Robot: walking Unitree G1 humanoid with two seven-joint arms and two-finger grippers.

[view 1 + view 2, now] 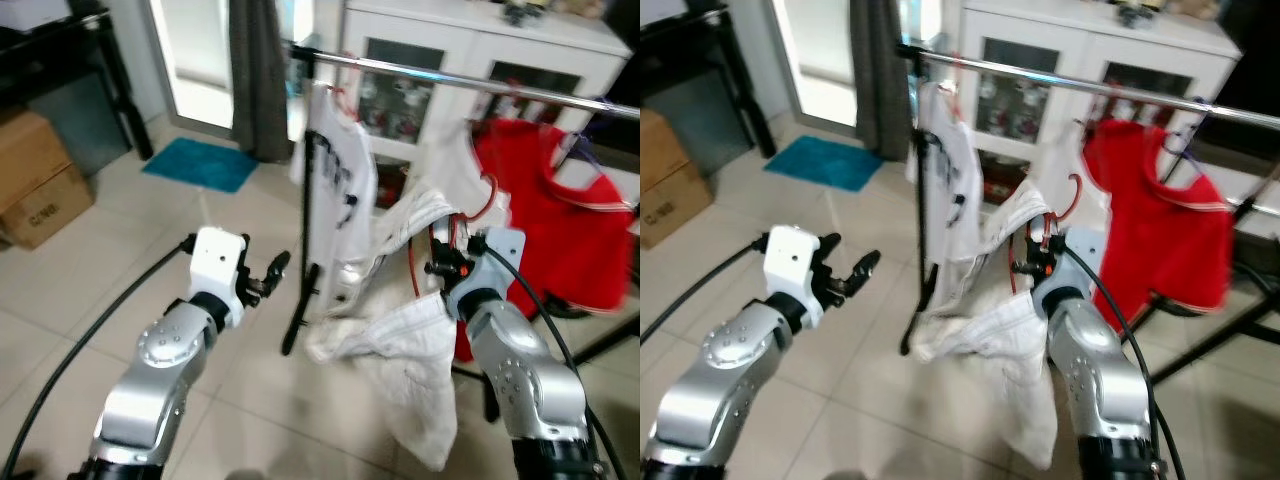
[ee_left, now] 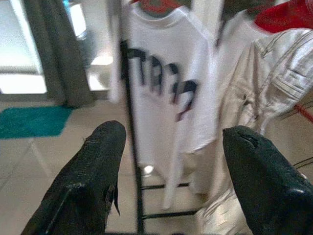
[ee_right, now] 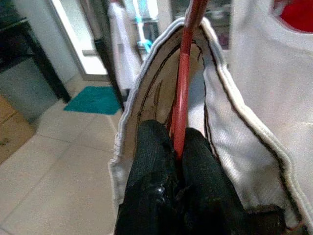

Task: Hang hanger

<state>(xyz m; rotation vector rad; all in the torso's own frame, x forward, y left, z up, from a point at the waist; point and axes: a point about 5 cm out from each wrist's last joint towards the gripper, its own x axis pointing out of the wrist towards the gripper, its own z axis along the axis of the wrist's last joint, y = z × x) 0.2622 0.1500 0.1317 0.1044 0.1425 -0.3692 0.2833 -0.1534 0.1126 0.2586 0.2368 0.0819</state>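
My right gripper is shut on the wire of a red hanger, whose hook rises below the silver rail. A crumpled white garment is draped on this hanger and sags toward the floor. A white T-shirt with black print and a red shirt hang from the rail. My left gripper is held out open at the left, short of the T-shirt, with nothing between its fingers.
The rack's black upright stands between my grippers. A white cabinet is behind the rail and a dark curtain to its left. Cardboard boxes and a teal mat lie on the tiled floor at the left.
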